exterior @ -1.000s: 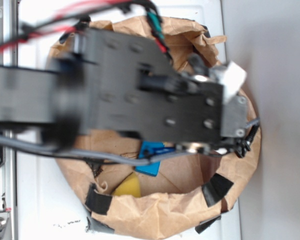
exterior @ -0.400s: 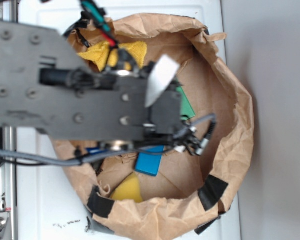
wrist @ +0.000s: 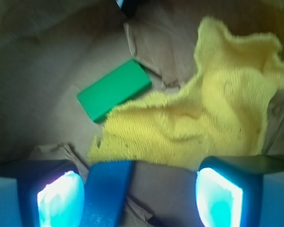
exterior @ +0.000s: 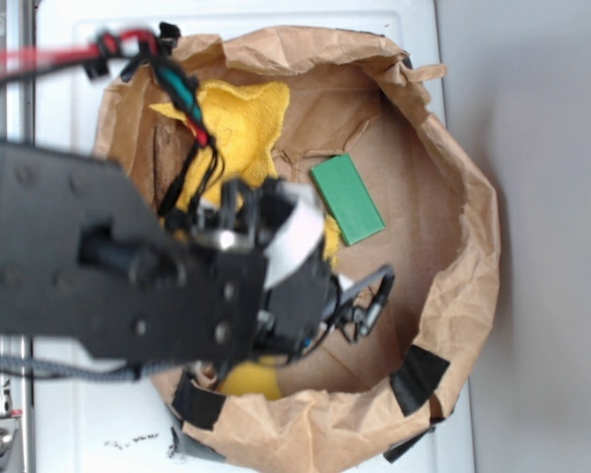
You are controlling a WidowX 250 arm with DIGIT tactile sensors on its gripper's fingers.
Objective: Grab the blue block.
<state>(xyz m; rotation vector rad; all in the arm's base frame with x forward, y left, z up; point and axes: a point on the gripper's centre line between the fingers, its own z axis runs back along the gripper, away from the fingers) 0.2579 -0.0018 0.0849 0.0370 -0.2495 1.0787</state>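
The biggest thing here is the brown paper bag point(exterior: 473, 296), rolled down so it sits like an open tub, with black tape patches along its rim that are probably there to hold the folded edge in place. About a quarter of the overhead view is eaten up by the robot arm point(exterior: 89, 266), reaching down into the bag from the side, so a good chunk of the floor is hidden under it. Next in size is the yellow cloth point(wrist: 203, 113), crumpled on the bag floor just ahead of the fingers and spreading off toward the far wall. The green block point(wrist: 114, 89) lies flat ahead of the fingers too, touching the cloth's edge and well clear of the grip. The blue block point(wrist: 106, 191) is the one that matters: from the wrist camera it sits in the gap between the two fingers, close to the left-hand pad point(wrist: 57, 198) and apart from the other, lying on the paper. The gripper point(wrist: 132, 198) is spread wide with nothing in it yet, which to me looks like lining up for the pinch. There's also a yellow something point(exterior: 248, 377) poking out under the arm near the taped rim, but I can't tell what it is.
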